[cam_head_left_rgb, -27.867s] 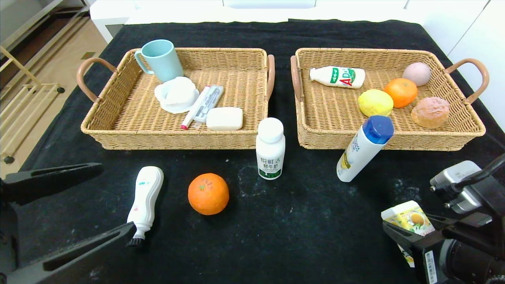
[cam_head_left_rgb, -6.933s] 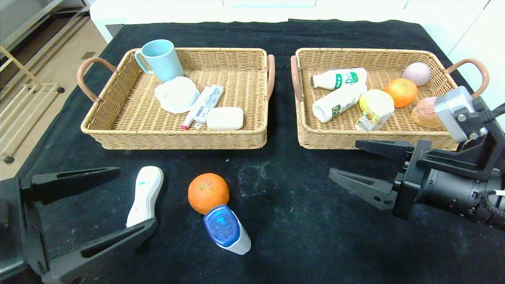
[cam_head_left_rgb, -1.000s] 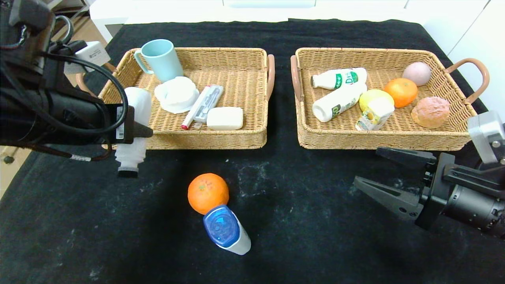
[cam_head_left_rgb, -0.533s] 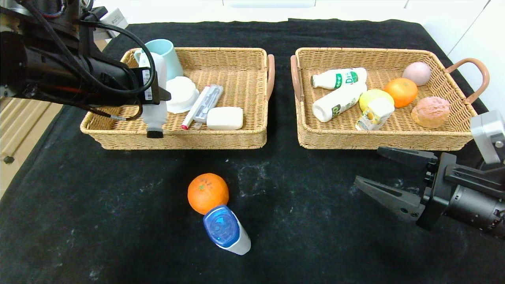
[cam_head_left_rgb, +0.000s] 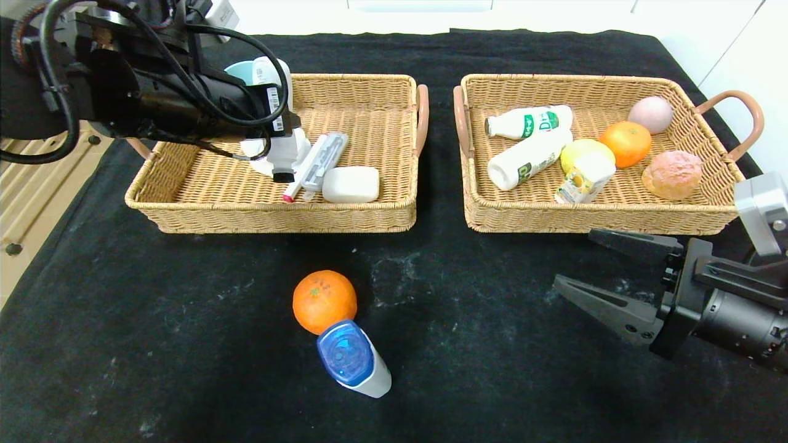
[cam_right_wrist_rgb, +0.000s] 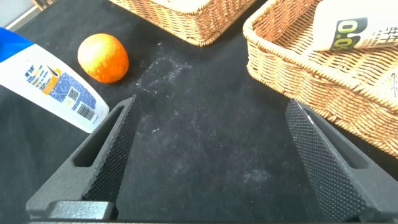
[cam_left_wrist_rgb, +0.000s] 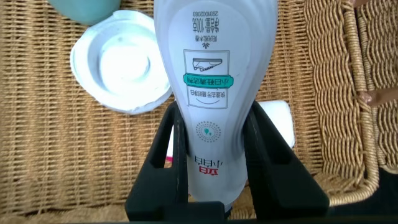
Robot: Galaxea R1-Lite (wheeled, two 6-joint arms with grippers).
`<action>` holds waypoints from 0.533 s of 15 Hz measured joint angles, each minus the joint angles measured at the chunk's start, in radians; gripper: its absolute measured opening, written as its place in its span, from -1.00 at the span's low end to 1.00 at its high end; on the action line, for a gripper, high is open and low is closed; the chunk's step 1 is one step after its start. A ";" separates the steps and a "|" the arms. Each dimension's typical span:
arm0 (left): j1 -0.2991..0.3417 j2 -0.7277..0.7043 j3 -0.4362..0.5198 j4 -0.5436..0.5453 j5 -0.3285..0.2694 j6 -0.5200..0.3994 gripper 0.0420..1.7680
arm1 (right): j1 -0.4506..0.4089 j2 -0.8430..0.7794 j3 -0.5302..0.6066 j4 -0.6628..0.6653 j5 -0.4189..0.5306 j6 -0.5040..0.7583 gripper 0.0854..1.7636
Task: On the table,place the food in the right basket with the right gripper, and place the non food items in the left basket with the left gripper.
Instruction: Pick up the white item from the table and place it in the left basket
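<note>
Left gripper (cam_left_wrist_rgb: 214, 186) clamped on wavy white bottle (cam_left_wrist_rgb: 214, 81), held above left basket (cam_head_left_rgb: 184, 212); bottle long axis near upright, black brush tip (cam_head_left_rgb: 283, 178) pointing down over white round lid (cam_left_wrist_rgb: 121, 62). Left basket also holds teal cup (cam_head_left_rgb: 237, 67), pen-like packet (cam_head_left_rgb: 323, 160), white soap bar (cam_head_left_rgb: 351, 184). Right gripper (cam_head_left_rgb: 594, 271) low over table (cam_head_left_rgb: 492, 369), fingers spread, empty. Right basket (cam_head_left_rgb: 591, 218) holds two milk bottles (cam_head_left_rgb: 529, 157), lemon (cam_head_left_rgb: 582, 151), juice carton (cam_head_left_rgb: 582, 178), orange, bun, pale egg. On table: orange (cam_head_left_rgb: 324, 301) touching blue-capped tube bottle (cam_head_left_rgb: 352, 360), cap toward camera.
</note>
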 joint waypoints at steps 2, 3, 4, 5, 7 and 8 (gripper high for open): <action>0.000 0.030 -0.010 -0.051 -0.001 0.002 -0.35 | 0.000 0.000 0.000 0.000 0.000 -0.001 0.94; 0.000 0.042 -0.011 -0.077 -0.001 0.006 -0.35 | 0.000 0.000 0.001 0.000 0.000 -0.001 0.94; -0.003 0.053 -0.013 -0.102 -0.001 0.017 -0.35 | 0.000 0.000 0.001 0.000 0.000 -0.001 0.94; -0.006 0.062 -0.014 -0.122 -0.001 0.024 -0.35 | 0.000 0.000 0.001 0.000 0.000 -0.001 0.94; -0.015 0.077 -0.014 -0.129 0.001 0.028 -0.21 | 0.000 0.000 0.001 0.000 0.000 -0.001 0.94; -0.020 0.081 -0.014 -0.131 0.004 0.028 -0.08 | 0.000 0.000 0.001 0.000 0.000 -0.001 0.94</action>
